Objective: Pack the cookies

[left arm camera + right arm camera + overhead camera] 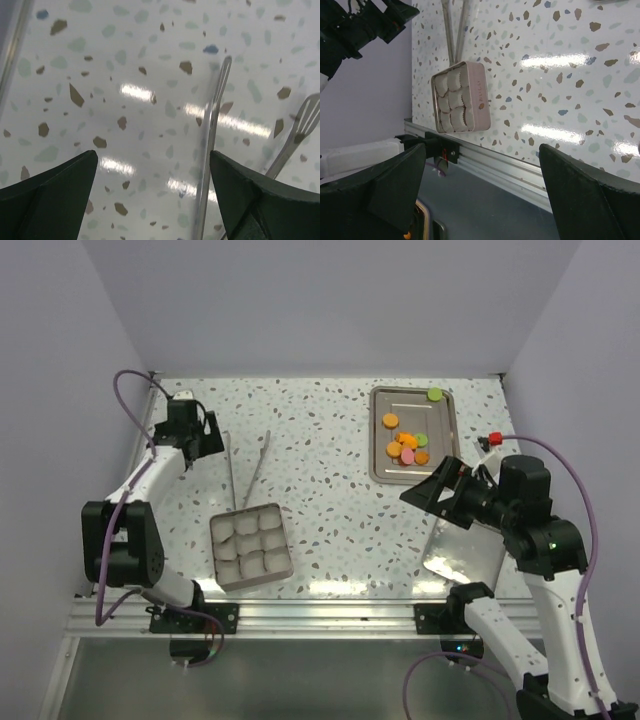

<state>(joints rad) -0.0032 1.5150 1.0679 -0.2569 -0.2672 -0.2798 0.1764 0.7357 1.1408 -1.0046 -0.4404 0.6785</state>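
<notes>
Several cookies (408, 447), orange, green, pink and yellow, lie on a metal tray (440, 425) at the far right. A pink box (287, 545) of white paper cups sits near the front left; it also shows in the right wrist view (479, 100). My left gripper (212, 435) is open and empty, low over the table beside the tips of metal tongs (247, 472). In the left wrist view one tong arm (212, 145) runs just inside the right finger of the gripper (153, 155). My right gripper (420, 508) is open and empty, raised below the tray and facing left (482, 147).
White walls close in the table on three sides. An aluminium rail (300, 615) runs along the front edge. A shiny flat metal sheet (470, 550) lies under my right arm. The tongs lie between my left gripper and the box.
</notes>
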